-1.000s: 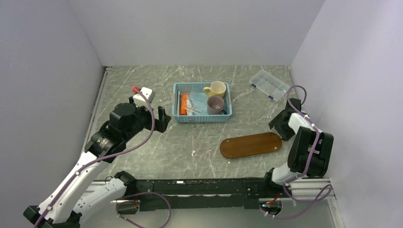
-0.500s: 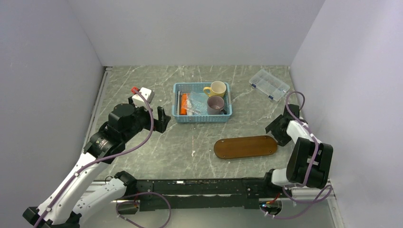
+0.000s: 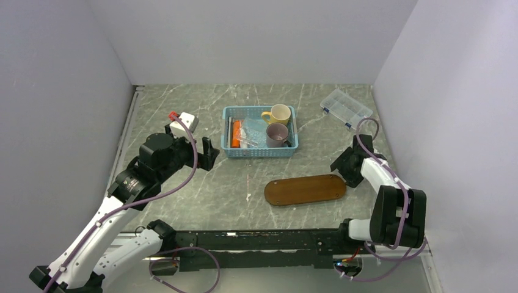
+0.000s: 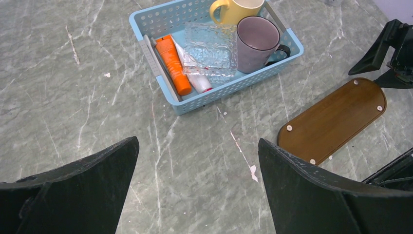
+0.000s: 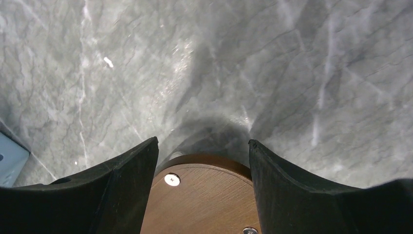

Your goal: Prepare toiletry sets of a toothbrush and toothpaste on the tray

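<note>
Right hand is spread wide, one finger on each side of the rounded right end of the tray. I honestly can't tell if it's pinching it. That tray lies flat on the table, on my side of the blue basket. The orange toothpaste, a white tube and a grey toothbrush are in the basket's left half, with two mugs on the right. My left hand hangs released above the table, left of the basket.
</note>
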Motion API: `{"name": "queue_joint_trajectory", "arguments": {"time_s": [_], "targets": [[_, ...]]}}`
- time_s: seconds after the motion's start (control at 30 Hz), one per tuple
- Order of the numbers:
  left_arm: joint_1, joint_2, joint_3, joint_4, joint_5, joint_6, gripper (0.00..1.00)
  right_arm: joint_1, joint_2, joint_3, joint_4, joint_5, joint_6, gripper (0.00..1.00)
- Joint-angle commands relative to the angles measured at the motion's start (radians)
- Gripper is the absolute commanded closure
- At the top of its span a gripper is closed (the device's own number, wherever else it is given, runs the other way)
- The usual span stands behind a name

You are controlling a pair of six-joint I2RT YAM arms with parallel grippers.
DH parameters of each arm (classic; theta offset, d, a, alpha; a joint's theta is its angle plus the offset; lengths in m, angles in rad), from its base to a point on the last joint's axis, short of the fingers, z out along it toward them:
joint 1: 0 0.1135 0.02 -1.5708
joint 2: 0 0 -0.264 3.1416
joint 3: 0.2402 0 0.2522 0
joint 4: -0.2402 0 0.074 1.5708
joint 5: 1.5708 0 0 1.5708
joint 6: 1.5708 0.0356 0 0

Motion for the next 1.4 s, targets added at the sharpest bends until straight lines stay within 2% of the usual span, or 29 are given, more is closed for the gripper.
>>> {"name": "queue_joint_trajectory", "arguments": {"time_s": [0.0, 0.67, 1.37], "targets": [[-0.004, -0.009, 0.008, 0.012, -0.007, 0.004, 0.01, 0.052, -0.019, 0.001, -0.005, -0.007, 0.043, 0.30], [-0.005, -0.013, 0.008, 0.011, -0.010, 0.002, 0.01, 0.243, -0.095, -0.035, -0.032, -0.003, 0.164, 0.32], [-0.005, -0.013, 0.008, 0.009, -0.017, 0.004, 0.01, 0.457, -0.049, -0.065, 0.019, -0.001, 0.313, 0.32]]}}
